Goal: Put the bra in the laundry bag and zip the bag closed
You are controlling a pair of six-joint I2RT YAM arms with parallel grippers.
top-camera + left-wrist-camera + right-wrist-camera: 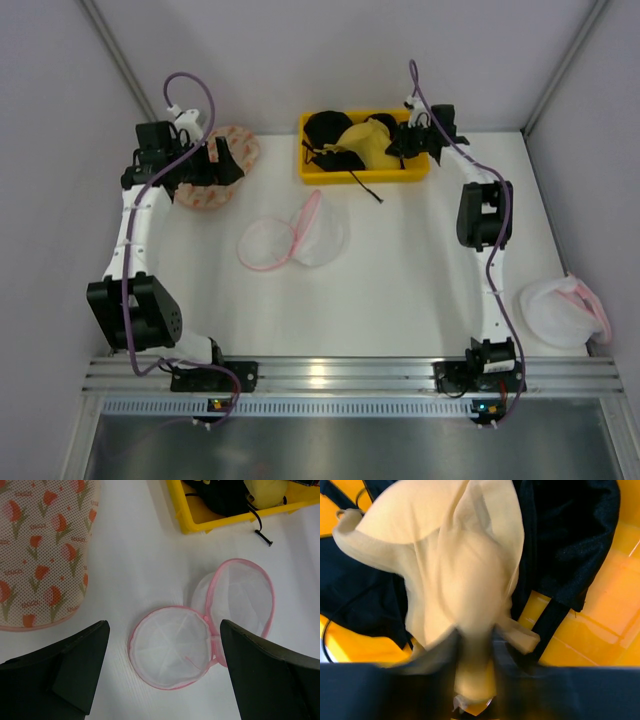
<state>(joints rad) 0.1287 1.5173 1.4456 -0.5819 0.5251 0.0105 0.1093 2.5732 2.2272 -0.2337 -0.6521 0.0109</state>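
The mustard-yellow soft fabric bra (465,580) is in the yellow plastic bin (400,174) at the far side of the white counter (400,290). It lies among the black bras (570,540). The right jaws are down in this bin and pinch a fold of the yellow fabric. The right wrist view is blurred there, but the cloth is seen squeezed between the two dark fingers and spreads out beyond them in a gathered bunch. A thin black strap (366,187) hangs over the front wall of the bin onto the counter.

The small round white mesh laundry bag with a pink zip rim (172,652) lies near the middle of the counter, in front of the bin and apart from it. It is unzipped and opened into two round halves joined at one side — one half lies flat, the other is tilted up.

The left jaws are spread wide and hover above the counter. In the left wrist view the open laundry bag shows between their two dark fingers (75,675). Just beside them, at the far left, lies a larger pinkish mesh bag with orange-red flower marks (40,555). Another white mesh pouch with a pink rim (560,310) lies at the right edge of the counter.
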